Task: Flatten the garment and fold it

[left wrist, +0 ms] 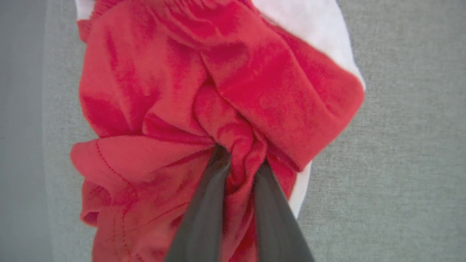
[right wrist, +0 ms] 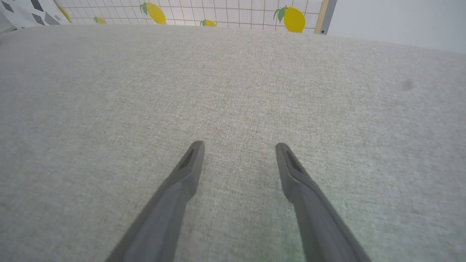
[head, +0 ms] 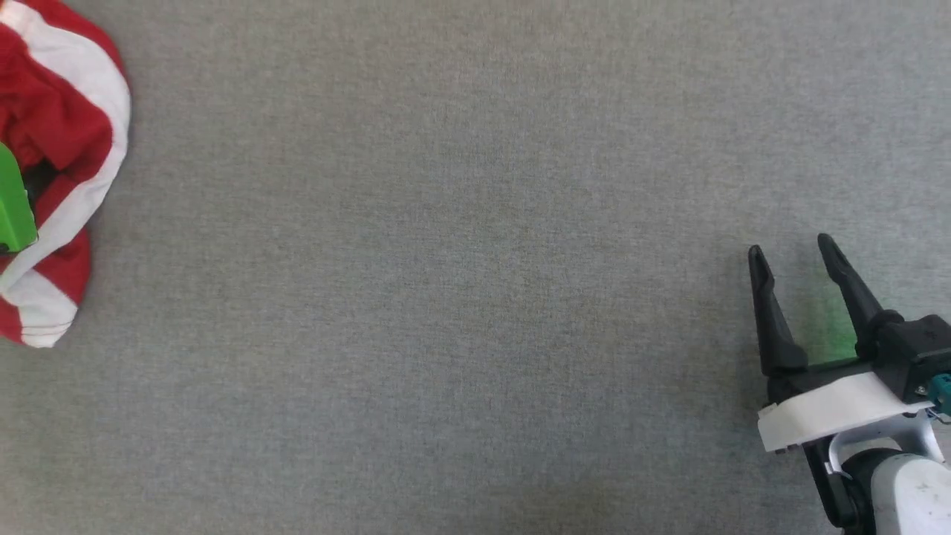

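The garment, red with broad white stripes, lies bunched at the far left edge of the grey surface in the head view. A green part of my left arm sits on top of it there. In the left wrist view my left gripper is shut on a gathered fold of the garment's red fabric, which bulges up between the two dark fingers. My right gripper stands open at the lower right, far from the garment, its fingers spread over bare cloth with nothing between them.
A grey fabric-covered surface spreads wide between the garment and my right gripper. In the right wrist view its far edge meets a white grid-patterned sheet with yellow lemons and a pale wall.
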